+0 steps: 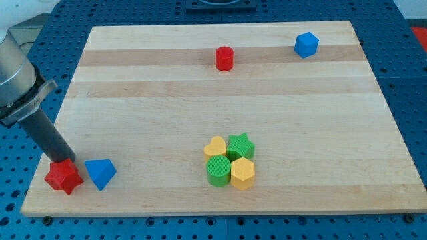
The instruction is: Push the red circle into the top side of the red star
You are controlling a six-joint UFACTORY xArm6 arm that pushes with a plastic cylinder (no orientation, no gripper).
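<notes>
The red circle (225, 59) stands near the view's top centre of the wooden board. The red star (63, 177) lies at the board's bottom left corner. My dark rod comes down from the view's upper left, and my tip (65, 161) sits at the top edge of the red star, touching or nearly touching it. The red circle is far from the tip, up and to the view's right.
A blue triangle-like block (101, 173) lies just right of the red star. A cluster of yellow heart (215, 147), green star (240, 145), green circle (217, 172) and yellow hexagon (243, 173) sits bottom centre. A blue hexagon-like block (306, 45) is top right. The board edge (40, 170) runs close to the star.
</notes>
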